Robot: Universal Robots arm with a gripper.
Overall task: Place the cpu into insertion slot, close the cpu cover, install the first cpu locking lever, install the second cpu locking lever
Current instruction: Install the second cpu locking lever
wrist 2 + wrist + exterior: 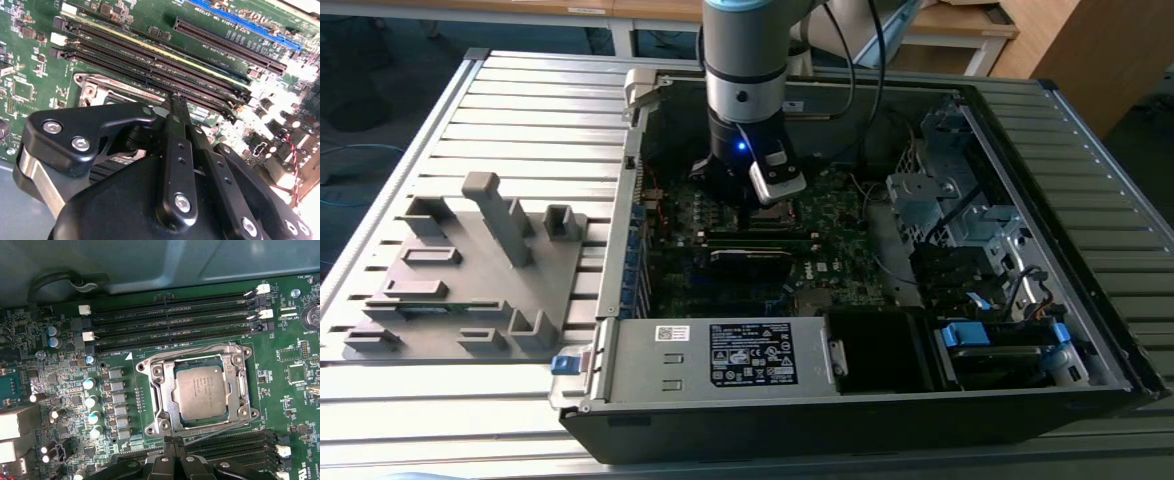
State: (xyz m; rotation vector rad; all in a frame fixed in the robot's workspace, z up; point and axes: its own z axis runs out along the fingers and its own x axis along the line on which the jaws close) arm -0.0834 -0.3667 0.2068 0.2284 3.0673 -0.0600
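In the first wrist view the cpu lies flat in the insertion slot, its dull silver top facing up. The cpu cover, a silvery frame, lies down around it, and the chip shows through its window. Thin metal levers run along the frame's edges; I cannot tell whether they are latched. My gripper hovers just beside the socket's edge, its fingers pressed together with nothing between them. In the exterior view the gripper reaches down into the open computer case over the motherboard.
Long black memory slots flank the socket on two sides. A row of capacitors stands beside it. The case walls, drive cages and power supply ring the board. A grey fixture tray lies at the exterior view's left.
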